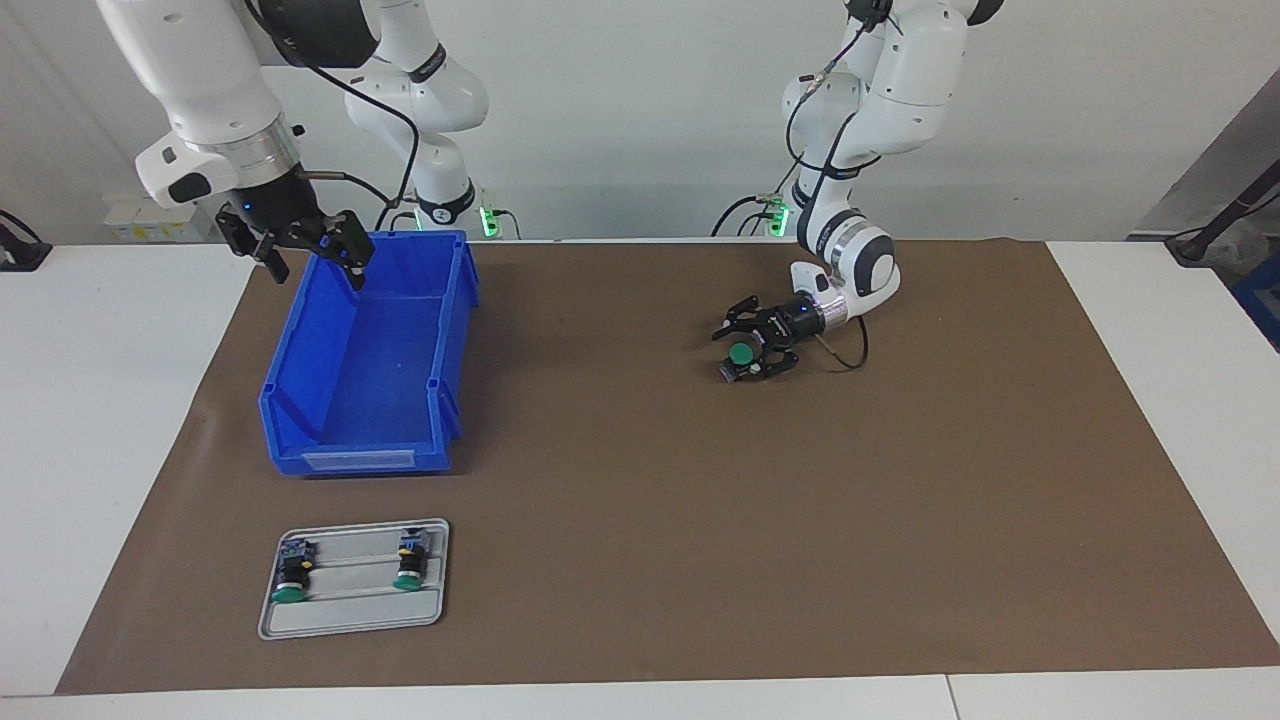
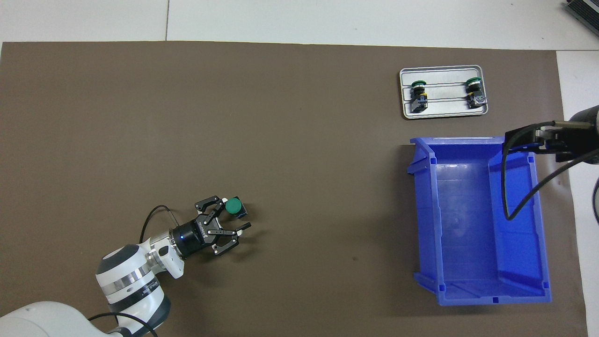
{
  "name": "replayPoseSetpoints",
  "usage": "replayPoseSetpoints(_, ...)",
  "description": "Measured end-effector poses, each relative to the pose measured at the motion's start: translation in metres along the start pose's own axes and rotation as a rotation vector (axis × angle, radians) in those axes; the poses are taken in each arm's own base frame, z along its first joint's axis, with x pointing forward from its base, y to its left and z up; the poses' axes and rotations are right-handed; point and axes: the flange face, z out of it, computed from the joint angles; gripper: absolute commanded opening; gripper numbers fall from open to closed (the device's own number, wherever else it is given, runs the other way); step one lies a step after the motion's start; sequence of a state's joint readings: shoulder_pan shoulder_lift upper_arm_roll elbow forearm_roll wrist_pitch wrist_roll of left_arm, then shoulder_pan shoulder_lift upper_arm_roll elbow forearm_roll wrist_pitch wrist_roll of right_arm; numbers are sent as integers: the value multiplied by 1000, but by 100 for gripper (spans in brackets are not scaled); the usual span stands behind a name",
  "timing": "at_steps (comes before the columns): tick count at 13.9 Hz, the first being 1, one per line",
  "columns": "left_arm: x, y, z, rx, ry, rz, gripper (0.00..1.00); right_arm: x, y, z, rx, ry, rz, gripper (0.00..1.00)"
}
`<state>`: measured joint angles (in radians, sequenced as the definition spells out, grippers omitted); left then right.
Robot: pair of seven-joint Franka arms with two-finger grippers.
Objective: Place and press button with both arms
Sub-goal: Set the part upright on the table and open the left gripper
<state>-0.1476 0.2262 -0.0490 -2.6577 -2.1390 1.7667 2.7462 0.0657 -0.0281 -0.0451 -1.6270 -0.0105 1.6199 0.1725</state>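
A green-capped button (image 1: 741, 353) (image 2: 233, 206) stands cap up on the brown mat (image 1: 640, 520), toward the left arm's end of the table. My left gripper (image 1: 733, 352) (image 2: 236, 214) lies low at the mat with its fingers spread open. The button sits between them, close to one fingertip (image 2: 222, 201). My right gripper (image 1: 312, 262) (image 2: 520, 140) hangs open over the corner of the blue bin (image 1: 452, 330) (image 2: 423, 224) that is farthest from the robots, with nothing in it.
The bin is empty. A grey metal tray (image 1: 350, 620) (image 2: 443, 110) lies farther from the robots than the bin. It holds two more green-capped buttons (image 1: 291, 580) (image 1: 408, 570) lying on their sides.
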Motion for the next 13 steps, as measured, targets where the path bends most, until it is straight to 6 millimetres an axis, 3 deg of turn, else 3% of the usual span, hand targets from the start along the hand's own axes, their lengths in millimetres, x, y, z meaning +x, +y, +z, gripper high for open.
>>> replayPoseSetpoints(9,2,3,0,-5,-11,15,76,0,0,0,0,0,0,100)
replayPoseSetpoints(13,3,4,1,-10,-17,21,86,0,0,0,0,0,0,100)
